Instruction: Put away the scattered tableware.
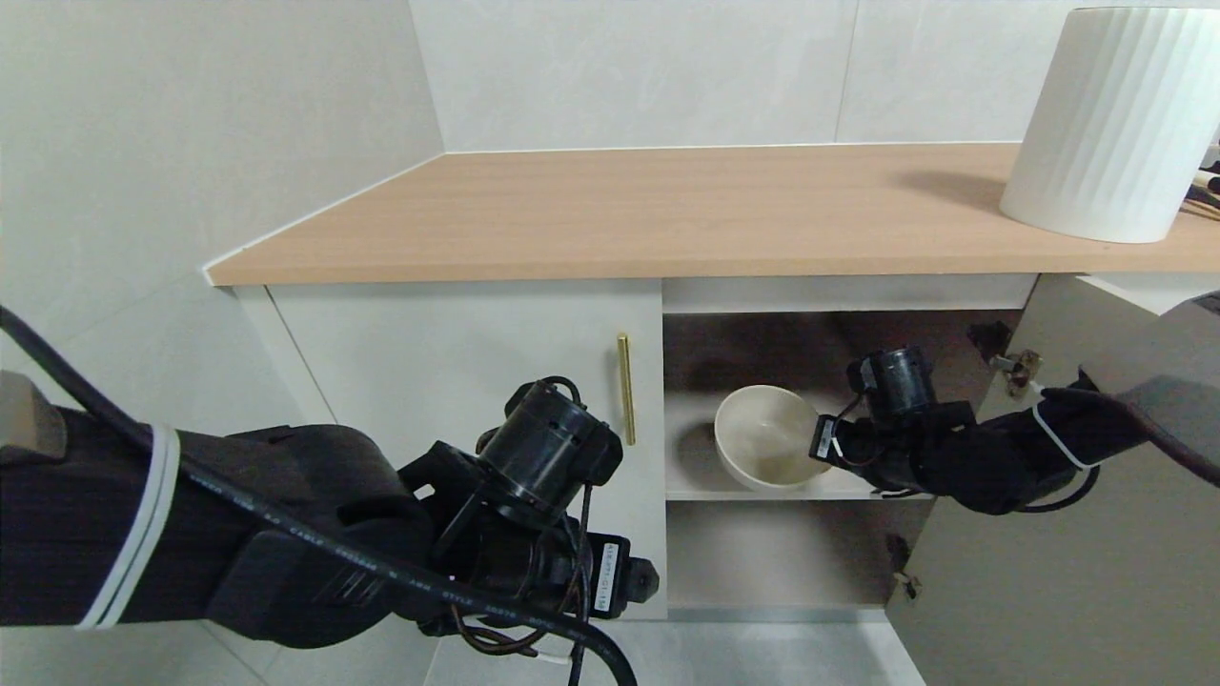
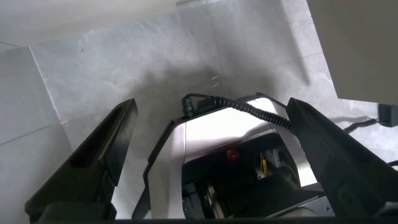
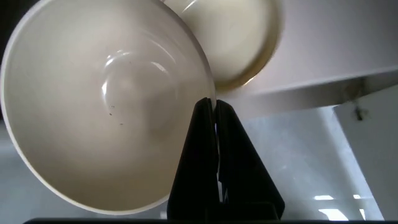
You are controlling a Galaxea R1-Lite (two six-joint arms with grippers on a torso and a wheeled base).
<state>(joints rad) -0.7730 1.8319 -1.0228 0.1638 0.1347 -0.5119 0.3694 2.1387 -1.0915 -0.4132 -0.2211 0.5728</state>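
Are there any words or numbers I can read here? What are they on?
No text can be read.
On the black cable: white print, too small.
On the white sticker, left wrist: print, too small.
On the small label, right wrist: too small.
On the bowl: nothing.

My right gripper [image 3: 216,124], pinching the bowl [image 1: 767,448] by its rim, is inside the open cabinet bay: middle shelf [image 1: 688,467] beneath, countertop [image 1: 620,219] above, swung-out door [image 1: 1029,572] beside my arm. A second cream dish [image 3: 239,37] sits just behind the bowl. Room remains on the shelf left of the bowl, up to the closed door [image 1: 457,362] with its brass handle [image 1: 624,388].
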